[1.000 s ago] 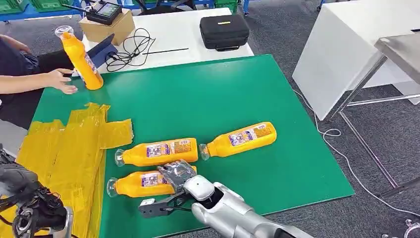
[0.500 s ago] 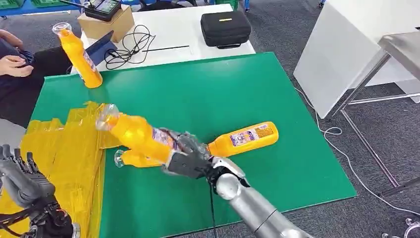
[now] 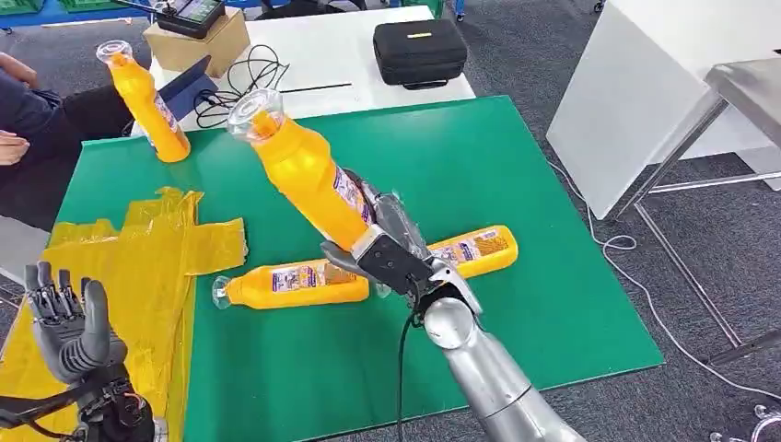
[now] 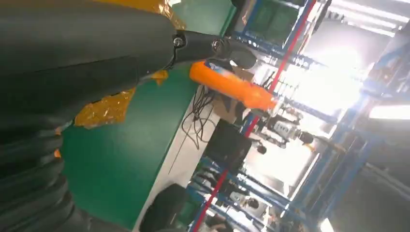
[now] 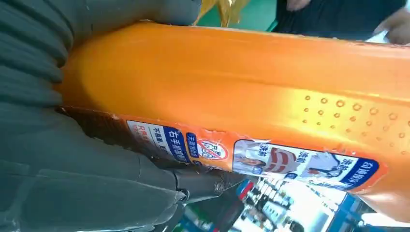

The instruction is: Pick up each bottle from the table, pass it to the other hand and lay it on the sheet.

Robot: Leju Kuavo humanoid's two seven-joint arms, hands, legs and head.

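My right hand (image 3: 391,250) grips an orange bottle (image 3: 304,170) by its lower body and holds it raised over the green table, tilted with its clear cap up and to the left; the right wrist view shows that bottle (image 5: 251,101) close up against my fingers (image 5: 72,169). Two more orange bottles lie on the mat: one (image 3: 293,284) left of my wrist, one (image 3: 474,249) to its right. A fourth orange bottle (image 3: 147,103) stands upright at the far left corner. My left hand (image 3: 69,318) is open with fingers spread, holding nothing, above the yellow sheet (image 3: 120,276).
A person's arm (image 3: 14,147) rests at the table's far left edge. Behind the green mat (image 3: 553,304) stand a cardboard box (image 3: 198,41), cables (image 3: 244,87) and a black case (image 3: 419,55) on a white table. A white cabinet (image 3: 645,101) stands to the right.
My right hand has lifted a bottle off the mat and swung it up, cap rising to the upper left. My left hand has moved down and kept its fingers spread. The person's hand drew back.
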